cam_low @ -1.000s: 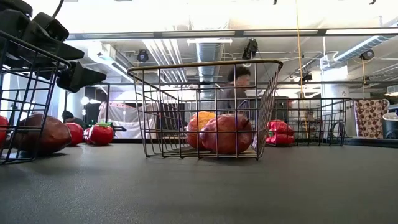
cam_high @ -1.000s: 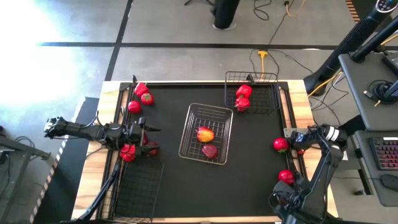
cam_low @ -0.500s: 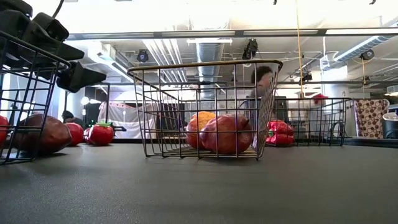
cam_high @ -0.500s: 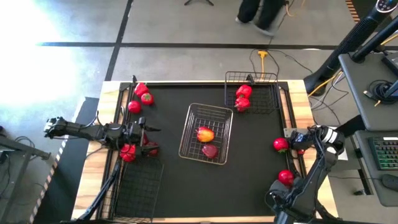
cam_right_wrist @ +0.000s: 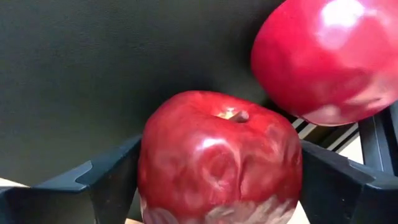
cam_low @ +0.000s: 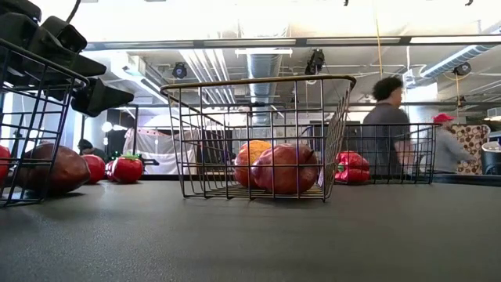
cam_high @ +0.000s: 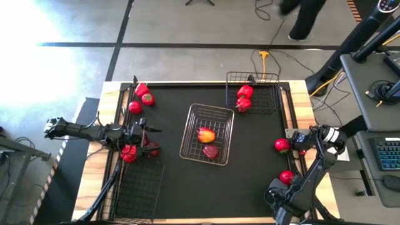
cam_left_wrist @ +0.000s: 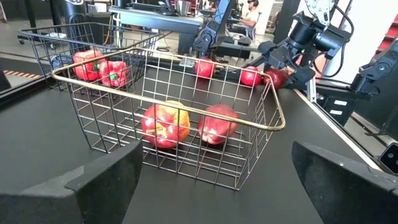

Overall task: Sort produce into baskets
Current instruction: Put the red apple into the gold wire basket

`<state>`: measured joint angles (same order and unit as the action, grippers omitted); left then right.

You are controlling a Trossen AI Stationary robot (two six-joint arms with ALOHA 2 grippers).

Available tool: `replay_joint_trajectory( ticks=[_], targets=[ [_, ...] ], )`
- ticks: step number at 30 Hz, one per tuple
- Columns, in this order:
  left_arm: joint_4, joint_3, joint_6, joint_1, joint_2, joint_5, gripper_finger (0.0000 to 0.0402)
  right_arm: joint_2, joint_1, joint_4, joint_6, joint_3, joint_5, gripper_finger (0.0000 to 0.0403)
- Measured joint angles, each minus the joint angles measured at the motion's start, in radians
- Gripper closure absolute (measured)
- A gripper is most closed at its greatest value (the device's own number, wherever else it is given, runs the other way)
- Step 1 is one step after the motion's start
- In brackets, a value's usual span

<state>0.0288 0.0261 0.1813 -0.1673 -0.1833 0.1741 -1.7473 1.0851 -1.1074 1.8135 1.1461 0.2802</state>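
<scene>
At the table's right edge, the right gripper (cam_right_wrist: 217,186) has its two dark fingers set on either side of a dark red apple (cam_right_wrist: 219,158), touching its flanks; another round red fruit (cam_right_wrist: 326,59) lies just beside it. The left gripper (cam_left_wrist: 214,180), fingers spread wide and empty, hovers at the left side, facing the silvery wire-mesh basket (cam_left_wrist: 273,112) in the middle, which holds a yellow-red apple (cam_left_wrist: 165,123) and a dark red apple (cam_left_wrist: 217,123).

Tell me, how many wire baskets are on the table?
3: a silvery basket in the middle holding two apples, a black basket at the far right corner with peppers, and another black basket at the near left.
</scene>
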Motion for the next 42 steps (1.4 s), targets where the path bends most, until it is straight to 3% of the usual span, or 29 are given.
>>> replay_joint_trajectory(
  ticks=[7, 10, 13, 19, 22, 30, 42],
  targets=[
    [0.000, 0.000, 0.000, 0.000, 0.000, 0.000, 0.0009, 0.002, -0.043, -0.007, -0.059, 0.068, 0.006, 0.0081],
    [0.000, 0.000, 0.000, 0.000, 0.000, 0.000, 0.0009, 0.003, -0.078, -0.015, -0.112, 0.127, -0.056, 0.0081],
    [0.000, 0.000, 0.000, 0.000, 0.000, 0.000, 0.0009, 0.003, -0.128, -0.013, -0.214, 0.212, -0.180, 0.0081],
    [0.000, 0.000, 0.000, 0.000, 0.000, 0.000, 0.0009, 0.004, -0.270, -0.015, -0.582, 0.397, -0.512, 0.0081],
    [0.000, 0.000, 0.000, 0.000, 0.000, 0.000, 0.0009, 0.005, -0.359, -0.017, -0.779, 0.473, -0.605, 0.0081],
    [0.000, 0.000, 0.000, 0.000, 0.000, 0.000, 0.0009, 0.005, -0.626, -0.017, -1.178, 0.602, -0.695, 0.0081],
    [0.000, 0.000, 0.000, 0.000, 0.000, 0.000, 0.0009, 0.000, -0.930, 0.002, -1.442, 0.606, -0.755, 0.0080]
  ],
)
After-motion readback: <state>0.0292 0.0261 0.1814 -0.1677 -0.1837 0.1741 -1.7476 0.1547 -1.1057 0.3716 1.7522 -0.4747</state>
